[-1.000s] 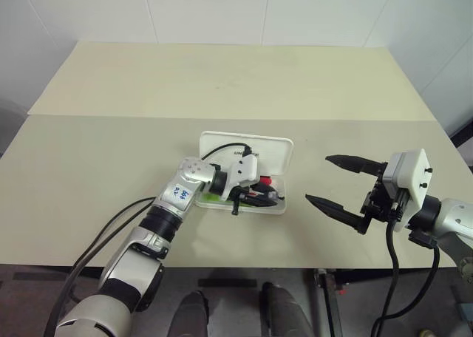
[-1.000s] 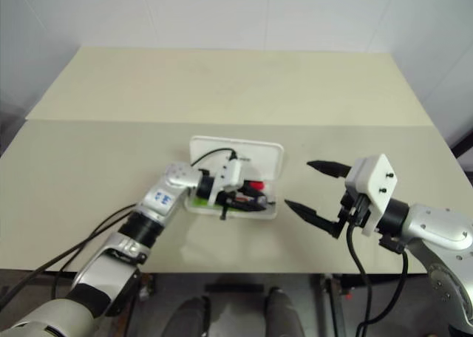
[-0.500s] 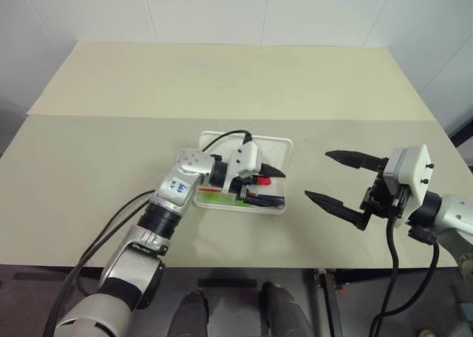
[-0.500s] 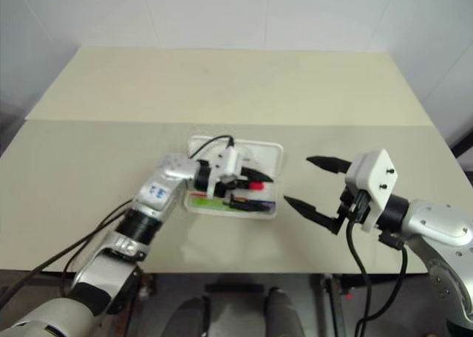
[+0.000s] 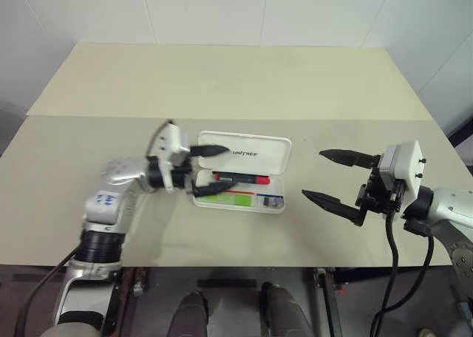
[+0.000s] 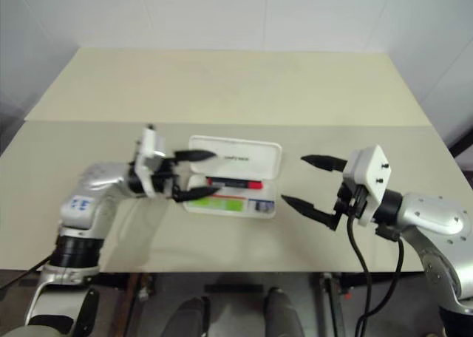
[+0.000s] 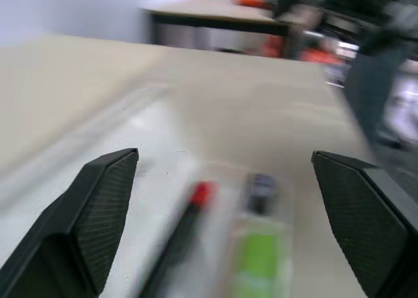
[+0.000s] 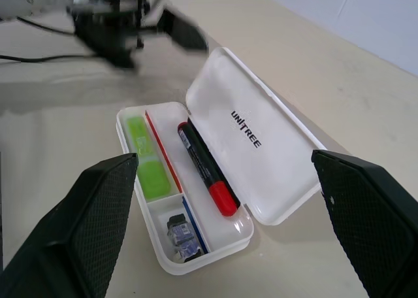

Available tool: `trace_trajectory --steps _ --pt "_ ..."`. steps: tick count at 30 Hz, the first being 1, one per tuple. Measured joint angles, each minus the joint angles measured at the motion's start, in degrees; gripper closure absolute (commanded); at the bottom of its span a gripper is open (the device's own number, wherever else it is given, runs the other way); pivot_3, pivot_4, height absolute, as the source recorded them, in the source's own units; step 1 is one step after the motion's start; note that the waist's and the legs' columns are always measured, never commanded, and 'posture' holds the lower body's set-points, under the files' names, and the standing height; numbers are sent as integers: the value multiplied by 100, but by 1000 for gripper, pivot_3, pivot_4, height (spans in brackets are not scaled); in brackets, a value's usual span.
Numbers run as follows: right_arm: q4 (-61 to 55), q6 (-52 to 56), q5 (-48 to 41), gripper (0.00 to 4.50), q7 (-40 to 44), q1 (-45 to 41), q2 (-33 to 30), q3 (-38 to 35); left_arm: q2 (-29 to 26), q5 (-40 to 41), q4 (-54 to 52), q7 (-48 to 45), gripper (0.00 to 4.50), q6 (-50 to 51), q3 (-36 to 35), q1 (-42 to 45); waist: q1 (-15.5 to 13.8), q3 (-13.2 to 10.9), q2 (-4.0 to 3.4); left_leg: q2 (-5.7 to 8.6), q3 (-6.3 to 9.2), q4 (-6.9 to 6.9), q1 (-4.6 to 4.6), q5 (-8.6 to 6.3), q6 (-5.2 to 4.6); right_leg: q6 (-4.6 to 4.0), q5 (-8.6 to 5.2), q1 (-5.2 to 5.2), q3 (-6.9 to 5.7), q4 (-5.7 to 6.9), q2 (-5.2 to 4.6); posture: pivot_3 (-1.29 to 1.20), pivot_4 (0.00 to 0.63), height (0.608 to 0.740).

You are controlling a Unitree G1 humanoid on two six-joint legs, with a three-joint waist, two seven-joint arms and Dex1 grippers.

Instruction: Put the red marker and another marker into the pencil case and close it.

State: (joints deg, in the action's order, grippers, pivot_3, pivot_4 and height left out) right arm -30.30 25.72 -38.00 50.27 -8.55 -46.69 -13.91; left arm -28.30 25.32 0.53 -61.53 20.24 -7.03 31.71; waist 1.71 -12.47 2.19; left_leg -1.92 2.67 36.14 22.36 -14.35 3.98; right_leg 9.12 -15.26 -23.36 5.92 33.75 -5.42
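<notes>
White plastic, the pencil case [image 5: 244, 173] lies open near the front middle of the beige worktop [image 5: 222, 86], its long axis running left to right across the robot's view. Its lid [image 8: 251, 138], with the dark lettering, is laid flat on the far side of the tray.

Along the tray's far compartment lies the red marker [image 8: 204, 167], parallel to the case's long axis, with the long red cap pointing toward the robot's right. Beside it, on the near side of a thin red divider, the lime-green marker [image 8: 145, 157] lies along the same axis at the left end of the tray. A small dark item [image 8: 181, 232] sits in the compartment at the tray's right end.

At the case's left end, the left end effector [image 5: 205, 169] points toward the robot's right, its black fingers spread wide and empty. To the right of the case and clear of it, the right end effector [image 5: 334, 179] points left toward it, fingers likewise wide apart, pinching nothing.
</notes>
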Motion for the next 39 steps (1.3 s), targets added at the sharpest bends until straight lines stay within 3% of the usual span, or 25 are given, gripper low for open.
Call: trace_trajectory --steps 2,4,10,15,20,30,39 --pt "114 -76 35 0 77 -41 23 63 -89 92 -6 177 29 -45 -304 -41 -2 0 0 0 0 -1 1 0 0 5 2 0 0 -1 0 0 150 740" --pt "231 -114 84 0 143 -152 42 121 -136 207 -4 299 577 -66 -569 -130 -7 0 0 1 0 -2 3 0 1 7 4 -1 0 -1 -1 0 150 740" --pt "506 -285 155 0 378 -321 44 234 -271 302 111 546 2644 -287 -958 -244 -8 0 0 1 0 -5 2 -1 2 11 6 -1 0 -1 0 0 150 740" --pt "654 -403 204 0 552 -458 44 241 -275 161 795 1017 4449 -737 -1063 83 -14 0 0 0 0 -1 1 -1 2 11 6 0 -1 1 0 0 150 740" --pt "719 -438 210 0 683 -469 44 266 -210 -111 1514 1282 4486 -1040 -910 430 -11 0 0 1 0 -7 1 -1 2 69 37 -1 -1 0 1 0 150 740" --pt "703 -271 77 0 639 -670 127 301 340 -683 2851 1599 4486 -1311 -227 1233 -9 0 0 1 0 -6 4 -1 2 75 40 -2 -2 -4 1 0 150 740" --pt "701 -214 216 0 571 -688 126 301 470 -907 3424 1265 4486 -1420 151 1487 -10 0 0 1 0 -10 6 -1 3 75 40 -4 -2 -7 1 0 150 740"
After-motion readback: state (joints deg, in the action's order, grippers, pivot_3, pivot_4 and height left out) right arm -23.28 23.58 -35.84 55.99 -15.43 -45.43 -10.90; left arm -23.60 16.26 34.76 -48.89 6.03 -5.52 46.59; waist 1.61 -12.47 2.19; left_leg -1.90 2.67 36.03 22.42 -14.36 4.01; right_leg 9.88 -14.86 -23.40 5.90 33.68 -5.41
